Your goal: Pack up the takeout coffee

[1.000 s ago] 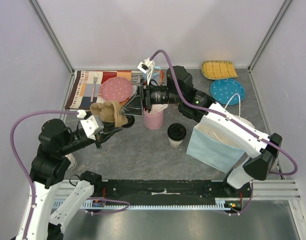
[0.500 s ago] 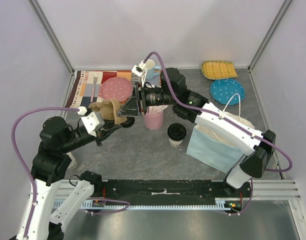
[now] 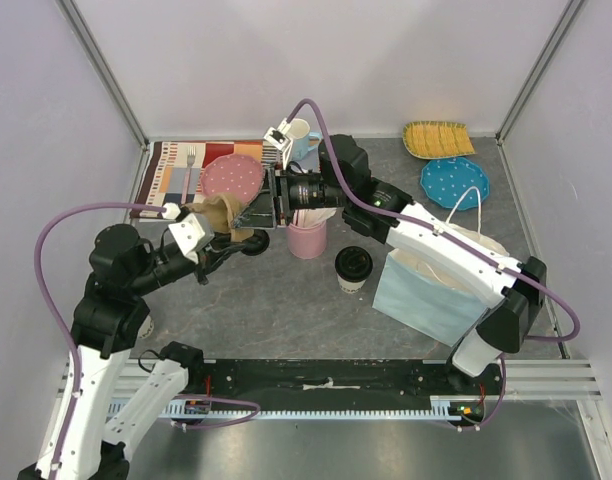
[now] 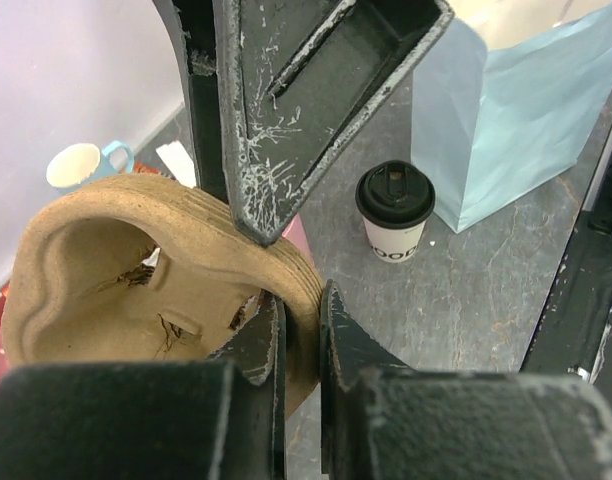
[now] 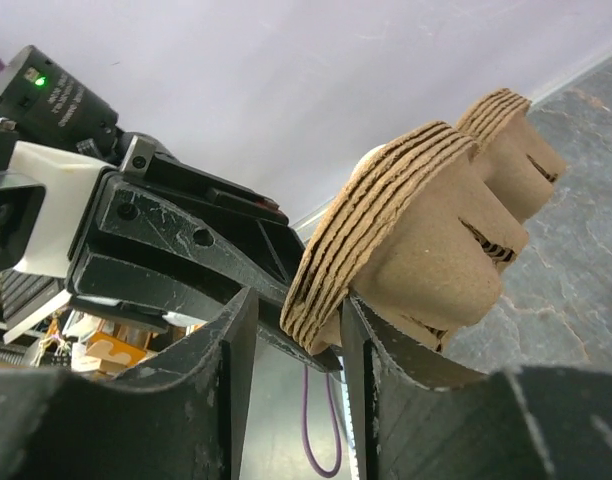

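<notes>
Nested pulp carriers [image 4: 116,260] may not separate cleanly
Left claw [image 4: 301,300] pinches the rim; right claw [image 5: 296,305] straddles it, grip unclear; a pull could lift several or tear one.

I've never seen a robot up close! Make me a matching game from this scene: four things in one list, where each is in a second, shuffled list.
1 takeout coffee
2 cardboard carriers
3 pink plate
4 blue plate

A on the striped placemat
B lifted in the air
C beside the pale blue bag
D next to the yellow tray

Pairs: 1-C, 2-B, 3-A, 4-D
</notes>
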Controlling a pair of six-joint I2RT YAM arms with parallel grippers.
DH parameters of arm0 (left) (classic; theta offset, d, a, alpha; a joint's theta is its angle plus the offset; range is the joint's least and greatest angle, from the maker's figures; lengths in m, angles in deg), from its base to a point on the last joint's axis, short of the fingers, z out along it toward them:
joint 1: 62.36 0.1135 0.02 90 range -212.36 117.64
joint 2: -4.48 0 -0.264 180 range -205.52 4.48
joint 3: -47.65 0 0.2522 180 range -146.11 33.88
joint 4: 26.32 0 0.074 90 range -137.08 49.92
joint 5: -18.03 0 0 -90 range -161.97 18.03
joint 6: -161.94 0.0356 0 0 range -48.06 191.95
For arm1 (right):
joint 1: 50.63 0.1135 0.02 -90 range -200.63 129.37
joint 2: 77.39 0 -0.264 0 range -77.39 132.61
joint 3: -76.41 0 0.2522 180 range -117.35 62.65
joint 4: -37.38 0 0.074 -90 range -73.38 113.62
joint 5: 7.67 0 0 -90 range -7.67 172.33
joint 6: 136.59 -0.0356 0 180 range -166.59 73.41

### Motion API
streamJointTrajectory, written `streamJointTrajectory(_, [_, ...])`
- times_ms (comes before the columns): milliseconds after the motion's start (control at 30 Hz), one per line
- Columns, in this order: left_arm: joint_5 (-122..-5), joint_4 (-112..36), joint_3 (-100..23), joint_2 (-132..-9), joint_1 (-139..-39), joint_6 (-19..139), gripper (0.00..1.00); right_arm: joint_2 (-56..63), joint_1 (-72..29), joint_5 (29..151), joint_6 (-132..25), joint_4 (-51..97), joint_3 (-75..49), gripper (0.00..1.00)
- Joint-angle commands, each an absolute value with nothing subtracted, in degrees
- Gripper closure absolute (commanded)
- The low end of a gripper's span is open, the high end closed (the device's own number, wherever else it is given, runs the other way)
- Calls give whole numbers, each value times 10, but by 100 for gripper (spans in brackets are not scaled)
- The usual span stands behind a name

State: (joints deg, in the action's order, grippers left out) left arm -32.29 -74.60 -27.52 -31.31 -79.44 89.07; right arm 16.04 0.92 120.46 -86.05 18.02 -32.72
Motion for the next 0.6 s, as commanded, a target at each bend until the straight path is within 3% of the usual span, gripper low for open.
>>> streamJointTrajectory(0, [-203,-665,-265,-337,-807,894,98,205,35,1169,-867,192,-323,55])
streamJointTrajectory(33, [-204,-665,-264,-338,-807,899,98,213,36,1164,-867,184,-324,57])
streamJointTrajectory(267, [-189,-627,-254,-340,-807,886,98,227,39,1154,-868,189,-302,100])
streamJointTrajectory(433, [-224,-624,-225,-332,-806,815,95,219,40,1135,-854,182,-277,100])
streamJointTrajectory(467, [-240,-638,-215,-330,-807,808,81,218,39,1132,-850,183,-257,100])
streamJointTrajectory(567, [-263,-684,-187,-316,-806,795,64,222,43,1132,-839,183,-221,100])
